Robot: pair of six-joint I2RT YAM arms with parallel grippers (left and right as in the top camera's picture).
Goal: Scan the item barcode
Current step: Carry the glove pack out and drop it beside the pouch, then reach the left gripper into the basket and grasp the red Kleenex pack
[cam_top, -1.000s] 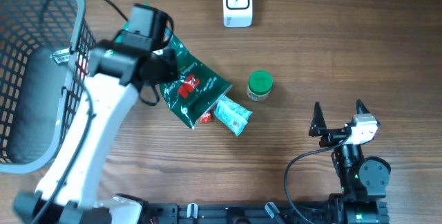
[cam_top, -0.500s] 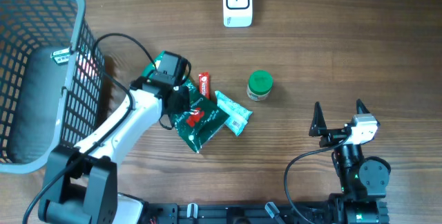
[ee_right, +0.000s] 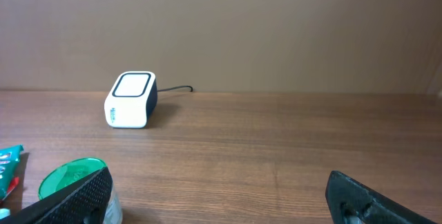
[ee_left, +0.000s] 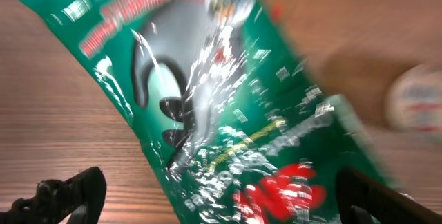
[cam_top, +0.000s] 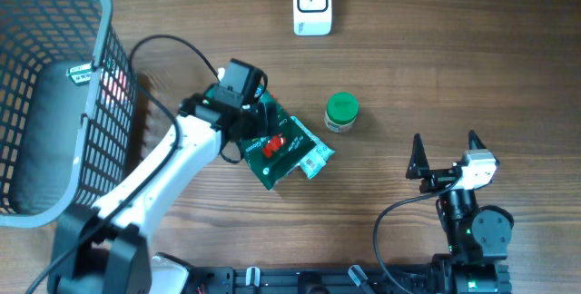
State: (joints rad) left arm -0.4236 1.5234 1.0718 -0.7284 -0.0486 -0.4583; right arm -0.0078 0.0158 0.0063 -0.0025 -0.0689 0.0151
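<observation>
While the left gripper (ee_left: 217, 182) hangs over it with fingers (ee_left: 69, 193) spread wide at the 2 lower corners of the wrist view, the green packet (cam_top: 277, 149) is seen lying on the wooden table (cam_top: 436, 58), just left of centre in the overhead view. Its long axis is laid diagonally, from upper left under the wrist to lower right, where its free end points. A pale green packet (cam_top: 315, 155) is partly covered by it. The white scanner (cam_top: 311, 4) is set well apart at top centre. The right gripper (cam_top: 445, 160) is held at lower right, fingers spread, nothing between them.
</observation>
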